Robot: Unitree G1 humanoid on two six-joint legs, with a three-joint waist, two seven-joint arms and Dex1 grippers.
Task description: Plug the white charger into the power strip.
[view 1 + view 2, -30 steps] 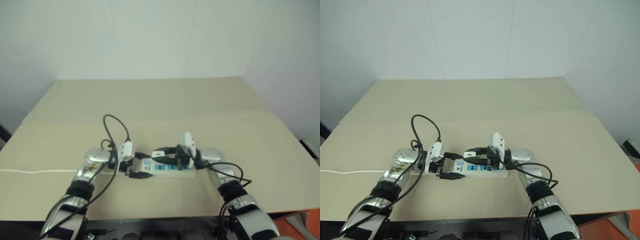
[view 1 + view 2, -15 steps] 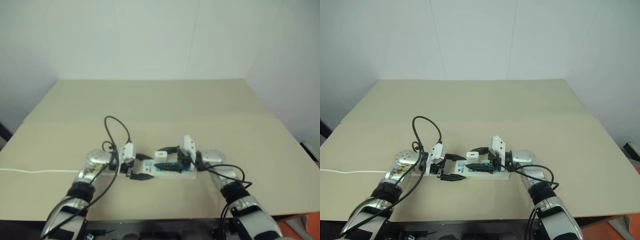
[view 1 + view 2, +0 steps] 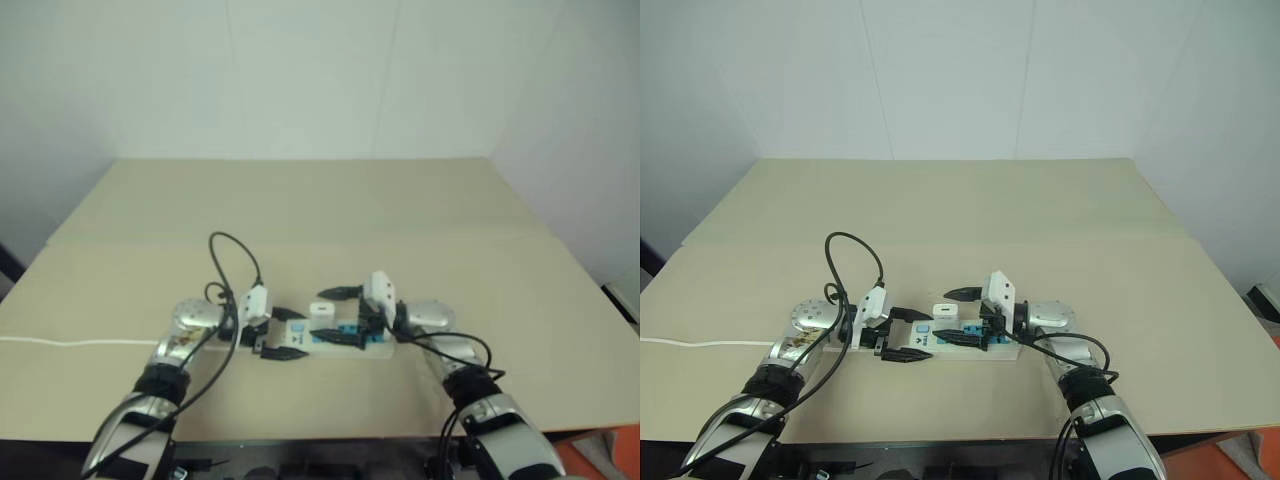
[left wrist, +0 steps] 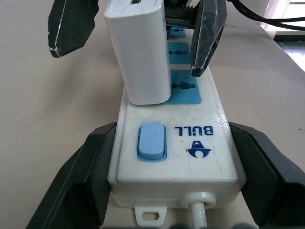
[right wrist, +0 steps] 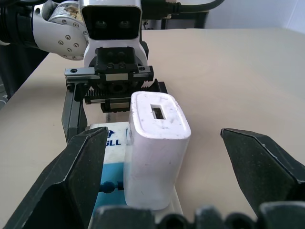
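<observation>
A big tan table (image 3: 1040, 220) fills the middle of the head view. The power strip (image 3: 960, 342) lies low in the middle of that view, on the table. The left gripper (image 3: 908, 333) is at the strip's switch end, one black finger on each side of it, pressed against its sides. The right gripper (image 3: 962, 315) is spread wide open around the white charger (image 3: 945, 311), not touching it. The charger stands straight up in the blue socket next to the switch (image 4: 151, 141).
</observation>
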